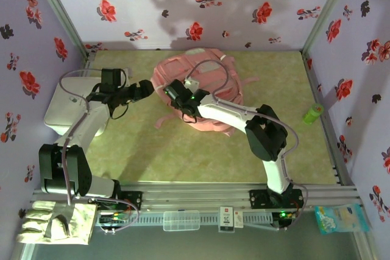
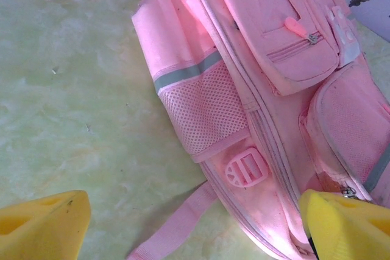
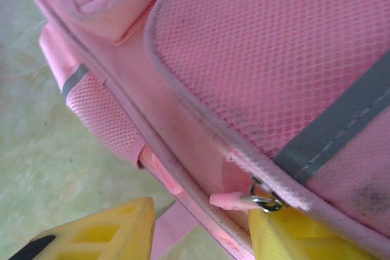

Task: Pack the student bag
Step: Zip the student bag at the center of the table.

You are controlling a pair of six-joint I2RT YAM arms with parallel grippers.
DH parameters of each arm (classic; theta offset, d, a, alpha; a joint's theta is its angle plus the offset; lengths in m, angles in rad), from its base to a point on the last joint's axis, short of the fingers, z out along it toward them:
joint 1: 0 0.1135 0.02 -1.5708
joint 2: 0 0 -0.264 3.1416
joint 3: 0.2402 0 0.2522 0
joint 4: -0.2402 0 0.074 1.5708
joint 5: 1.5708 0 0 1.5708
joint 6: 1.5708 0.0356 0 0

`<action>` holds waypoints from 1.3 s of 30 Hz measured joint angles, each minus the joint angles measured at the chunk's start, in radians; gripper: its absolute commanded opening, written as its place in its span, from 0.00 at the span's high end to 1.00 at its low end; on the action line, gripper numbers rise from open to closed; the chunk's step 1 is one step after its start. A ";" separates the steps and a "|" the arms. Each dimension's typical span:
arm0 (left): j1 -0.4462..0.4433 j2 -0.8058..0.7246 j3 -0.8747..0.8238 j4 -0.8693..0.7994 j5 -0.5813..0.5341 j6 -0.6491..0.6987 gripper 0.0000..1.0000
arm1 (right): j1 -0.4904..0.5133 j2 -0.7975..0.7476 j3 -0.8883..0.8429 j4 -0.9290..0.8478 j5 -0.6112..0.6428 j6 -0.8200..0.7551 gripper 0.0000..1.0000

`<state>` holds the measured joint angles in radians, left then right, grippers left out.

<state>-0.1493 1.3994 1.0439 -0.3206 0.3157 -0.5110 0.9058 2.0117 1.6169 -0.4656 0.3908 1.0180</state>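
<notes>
The student bag (image 1: 204, 83), a soft pink backpack, lies flat at the back middle of the green table. My left gripper (image 1: 146, 87) hovers just off the bag's left side. In the left wrist view its yellow fingers (image 2: 42, 226) stand wide open (image 2: 195, 232) over a loose pink strap (image 2: 173, 226) and the bag's mesh side pocket (image 2: 204, 108). My right gripper (image 1: 175, 94) is at the bag's left edge. In the right wrist view its jaws (image 3: 201, 235) are apart. A pink zip pull (image 3: 234, 200) on a metal ring lies between them, close to the right finger (image 3: 304, 238).
A white rounded box (image 1: 64, 105) sits at the table's left edge behind the left arm. A green bottle (image 1: 314, 112) lies near the right wall. Flowered walls close in three sides. Open green table lies in front of the bag.
</notes>
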 measured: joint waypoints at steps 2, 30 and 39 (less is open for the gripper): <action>0.000 0.002 0.000 0.001 0.004 0.000 0.09 | -0.007 0.000 0.000 -0.016 0.018 0.012 0.59; -0.038 0.033 0.000 0.032 0.043 -0.011 0.09 | -0.040 -0.064 -0.103 -0.119 0.216 0.190 0.89; -0.117 0.115 0.001 0.140 0.116 -0.089 0.11 | -0.058 -0.204 -0.278 -0.089 0.203 0.168 0.88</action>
<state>-0.2665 1.5146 1.0451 -0.1806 0.4313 -0.5999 0.8474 1.8076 1.3392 -0.5549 0.5938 1.1858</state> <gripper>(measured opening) 0.901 0.112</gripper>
